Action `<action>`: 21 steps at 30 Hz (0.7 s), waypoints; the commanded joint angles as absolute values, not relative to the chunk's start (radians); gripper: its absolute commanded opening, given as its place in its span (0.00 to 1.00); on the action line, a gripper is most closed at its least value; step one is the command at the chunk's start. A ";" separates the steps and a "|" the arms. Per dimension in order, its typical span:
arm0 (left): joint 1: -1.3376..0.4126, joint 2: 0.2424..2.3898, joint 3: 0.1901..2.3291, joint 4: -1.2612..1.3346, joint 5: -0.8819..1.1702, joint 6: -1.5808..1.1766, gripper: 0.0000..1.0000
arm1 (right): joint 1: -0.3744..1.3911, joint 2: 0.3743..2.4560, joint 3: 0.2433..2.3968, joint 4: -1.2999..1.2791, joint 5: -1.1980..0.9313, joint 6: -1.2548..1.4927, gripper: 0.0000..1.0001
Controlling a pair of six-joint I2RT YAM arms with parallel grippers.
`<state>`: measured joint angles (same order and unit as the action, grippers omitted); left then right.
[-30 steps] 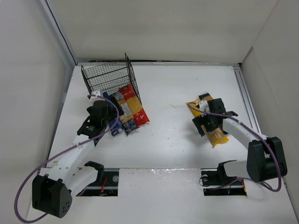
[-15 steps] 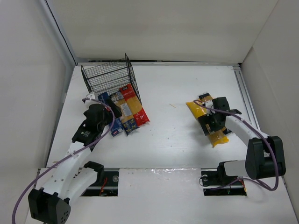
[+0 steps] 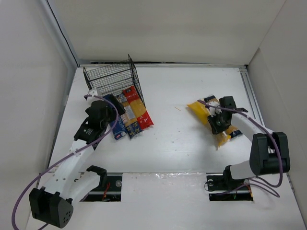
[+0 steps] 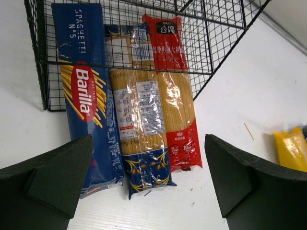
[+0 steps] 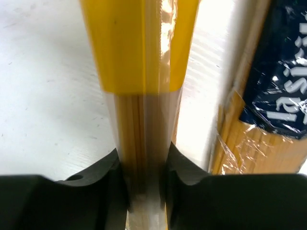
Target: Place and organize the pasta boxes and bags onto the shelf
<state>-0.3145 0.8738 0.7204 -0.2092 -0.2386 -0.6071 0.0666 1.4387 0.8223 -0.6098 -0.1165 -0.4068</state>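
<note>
Blue Barilla Spaghetti N.5 box (image 4: 84,86), left fingers (image 4: 53,177) wide, empty, right fingers (image 5: 96,191) pinching yellow bag (image 5: 139,48)

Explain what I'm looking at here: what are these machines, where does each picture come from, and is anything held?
Two robot arms are bolted at the near edge of a white table. The wide picture looks down from above; the other two come from a camera on each wrist. The left gripper is open, facing three long pasta packs: a blue box, a clear bag and a red bag, their far ends inside the black wire shelf. The right gripper is shut on a yellow spaghetti pack; a dark-labelled pack lies beside it.
</note>
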 commanded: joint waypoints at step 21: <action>-0.316 0.729 0.752 -0.364 -0.322 -0.785 1.00 | 0.647 0.911 0.922 -0.132 -0.041 -0.252 0.00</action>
